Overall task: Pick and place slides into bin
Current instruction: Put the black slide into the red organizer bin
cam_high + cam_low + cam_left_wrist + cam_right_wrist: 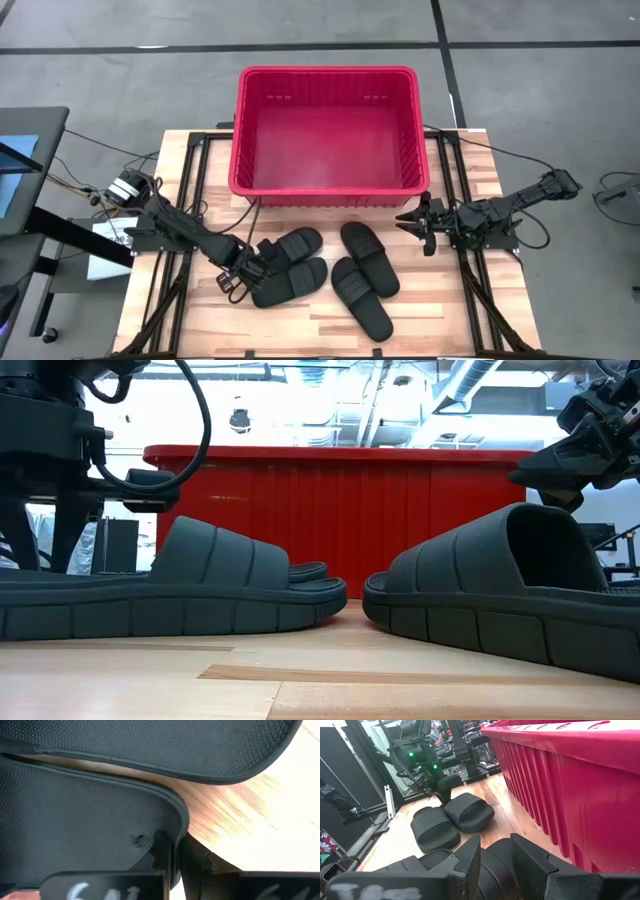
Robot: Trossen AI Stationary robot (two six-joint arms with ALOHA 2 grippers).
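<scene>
On the wooden surface (300, 325), left gripper (250, 272) pinches one black ribbed slide sandal's (290, 282) edge; right gripper (418, 222), partly open and empty, hovers beside the red slotted plastic bin (330, 185).

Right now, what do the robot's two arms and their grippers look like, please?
Both arms are dark, nearly black, jointed segments with black cables running along them. The left gripper has two flat dark fingers with white handwritten marks on its base. The right gripper has matching broad dark fingers. The left arm shows small green lights.
</scene>
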